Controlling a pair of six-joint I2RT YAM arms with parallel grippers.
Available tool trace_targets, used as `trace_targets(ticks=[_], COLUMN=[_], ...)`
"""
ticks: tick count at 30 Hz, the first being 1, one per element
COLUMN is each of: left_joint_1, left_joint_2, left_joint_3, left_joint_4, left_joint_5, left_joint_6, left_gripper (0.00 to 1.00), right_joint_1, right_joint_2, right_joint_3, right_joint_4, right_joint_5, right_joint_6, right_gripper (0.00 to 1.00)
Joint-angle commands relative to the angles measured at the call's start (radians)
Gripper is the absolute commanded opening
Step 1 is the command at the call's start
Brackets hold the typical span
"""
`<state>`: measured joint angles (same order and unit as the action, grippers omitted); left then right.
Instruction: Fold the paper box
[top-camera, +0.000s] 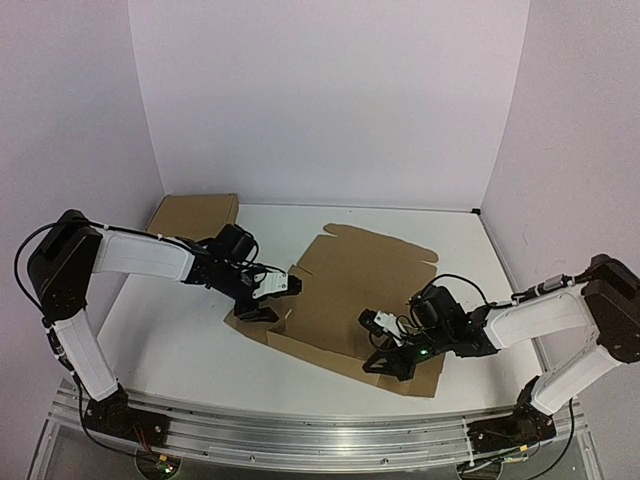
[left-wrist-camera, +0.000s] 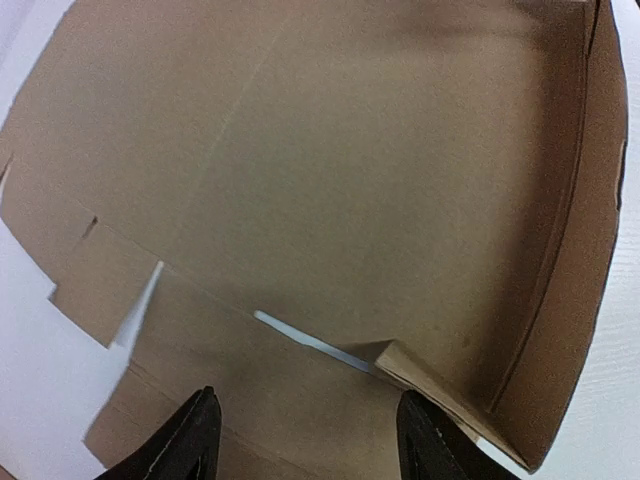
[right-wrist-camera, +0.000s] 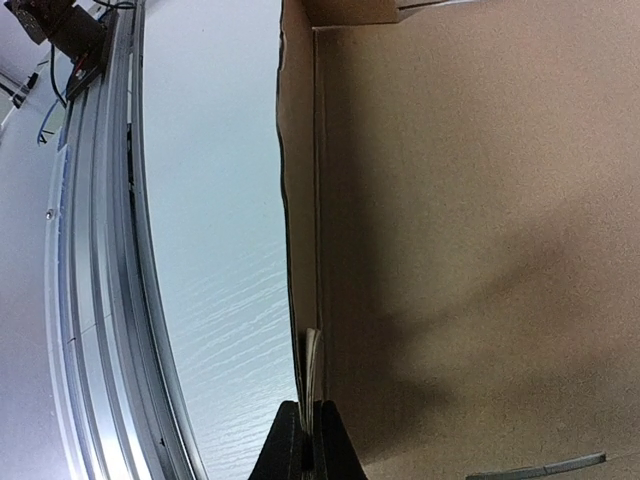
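The paper box is a brown die-cut cardboard sheet lying in the middle of the table, its near wall folded up. My left gripper is open over the sheet's left edge; the left wrist view shows its two black fingertips spread wide above a side flap and a slit. My right gripper is shut on the upright near wall of the paper box; the right wrist view shows the fingers pinching the doubled cardboard edge.
A smaller plain brown box stands at the back left by the wall. White walls enclose the table on three sides. An aluminium rail runs along the near edge, also in the right wrist view.
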<state>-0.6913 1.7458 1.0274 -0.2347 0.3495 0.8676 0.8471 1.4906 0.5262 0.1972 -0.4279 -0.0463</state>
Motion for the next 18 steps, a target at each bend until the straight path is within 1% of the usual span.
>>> trace_targets(ticks=[1, 3, 5, 8, 10, 12, 15, 18], left_joint_1=[0.023, 0.034, 0.046, 0.126, 0.171, 0.181, 0.172, 0.117], left_joint_2=[-0.065, -0.060, -0.049, -0.031, -0.017, -0.028, -0.069, -0.094], left_joint_3=[0.011, 0.032, 0.060, 0.130, 0.184, 0.176, 0.091, -0.001], left_joint_4=[0.001, -0.099, -0.200, -0.338, -0.430, -0.492, -0.470, -0.346], left_joint_5=[0.045, 0.110, 0.146, 0.220, 0.258, 0.260, 0.297, 0.275], left_joint_6=[0.018, 0.055, 0.105, 0.129, 0.179, 0.222, 0.247, 0.207], left_gripper=[0.66, 0.66, 0.64, 0.62, 0.61, 0.61, 0.68, 0.76], right_joint_1=[0.006, 0.006, 0.006, 0.005, 0.005, 0.005, 0.006, 0.005], right_joint_2=[0.000, -0.002, -0.004, -0.006, -0.006, -0.007, -0.006, -0.003], right_joint_3=[0.010, 0.006, 0.005, 0.004, 0.001, -0.003, -0.008, -0.007], right_joint_4=[0.028, 0.028, 0.028, 0.026, 0.025, 0.027, 0.027, 0.027], right_joint_5=[-0.025, -0.011, 0.003, 0.014, 0.017, 0.019, 0.021, 0.021], right_joint_6=[-0.001, 0.002, 0.007, 0.016, 0.019, 0.018, 0.011, 0.004], right_gripper=[0.00, 0.00, 0.00, 0.00, 0.00, 0.00, 0.00, 0.00])
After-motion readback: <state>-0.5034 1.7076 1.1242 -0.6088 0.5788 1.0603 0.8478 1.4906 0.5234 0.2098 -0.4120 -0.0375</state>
